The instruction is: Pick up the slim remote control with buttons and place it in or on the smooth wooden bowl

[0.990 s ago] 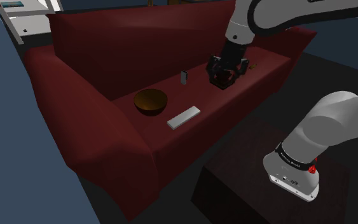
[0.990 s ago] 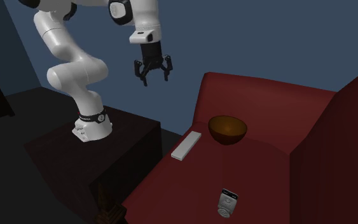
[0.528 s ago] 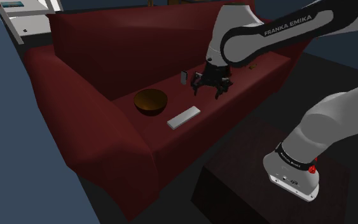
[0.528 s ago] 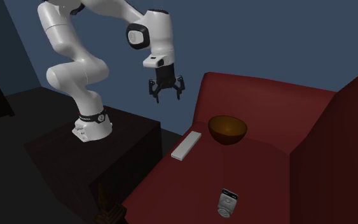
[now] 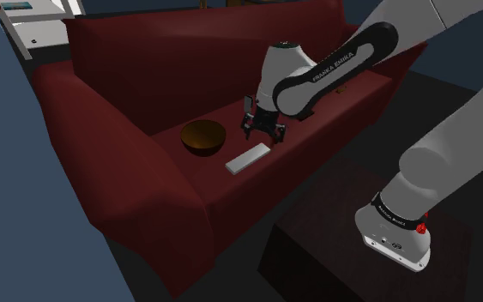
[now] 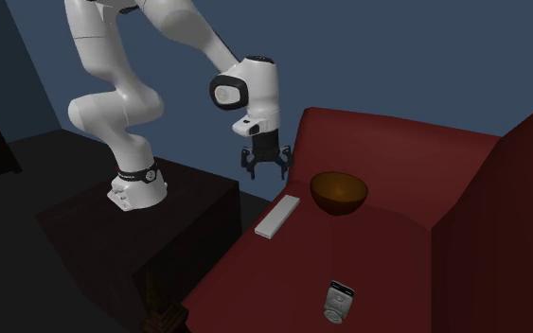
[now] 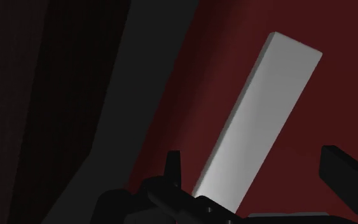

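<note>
— Any lettering to read?
— "FRANKA EMIKA" runs along the white arm [image 5: 338, 64] in the shoulder view.
— What has changed?
— The gripper [image 5: 263, 130] has come down and now hangs closer over the red sofa [image 5: 145, 111] seat, fingers spread apart and holding nothing.
— And the remote?
— The plain grey remote [image 5: 248, 158] lies flat near the seat's front edge, below the gripper. The brown bowl [image 5: 203, 137] sits just beside it, not touching.

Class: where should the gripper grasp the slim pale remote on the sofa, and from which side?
Mid-length, across its narrow width, from straight above. The remote lies flat on the sofa seat, so probably only its long edges suit the open gripper.
</note>
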You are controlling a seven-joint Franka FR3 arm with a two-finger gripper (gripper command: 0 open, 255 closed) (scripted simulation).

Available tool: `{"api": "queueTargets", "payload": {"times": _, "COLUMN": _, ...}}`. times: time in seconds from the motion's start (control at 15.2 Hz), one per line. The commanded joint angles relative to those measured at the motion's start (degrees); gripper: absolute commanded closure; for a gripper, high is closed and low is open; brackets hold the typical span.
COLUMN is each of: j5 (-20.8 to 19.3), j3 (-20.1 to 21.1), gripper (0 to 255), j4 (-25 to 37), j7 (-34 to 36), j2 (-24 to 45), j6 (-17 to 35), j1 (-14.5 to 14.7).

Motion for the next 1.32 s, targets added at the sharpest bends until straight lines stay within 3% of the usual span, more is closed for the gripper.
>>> {"api": "queueTargets", "payload": {"times": 0.0, "j5": -6.62, "j3": 1.02, "gripper": 0, "j4": 1.38, "j7": 9.48, "j2": 5.63, "j6": 3.34, "j1": -1.6}}
{"api": "queueTargets", "payload": {"times": 0.13, "j5": -14.72, "j3": -0.32, "gripper": 0, "j4": 3.61, "j7": 19.19, "j2": 11.74, "j6": 5.65, "j1": -1.57}}
{"api": "queueTargets", "payload": {"times": 0.33, "j5": -23.96, "j3": -5.4, "gripper": 0, "j4": 7.34, "j7": 31.1, "j2": 19.35, "j6": 7.82, "j1": 1.69}}
{"api": "queueTargets", "payload": {"times": 0.79, "j5": -30.64, "j3": -10.35, "gripper": 0, "j4": 8.69, "j7": 35.94, "j2": 25.24, "j6": 11.69, "j1": 5.37}}
{"api": "queueTargets", "payload": {"times": 1.25, "j5": -31.13, "j3": -10.78, "gripper": 0, "j4": 8.83, "j7": 36.31, "j2": 25.72, "j6": 12.0, "j1": 5.7}}
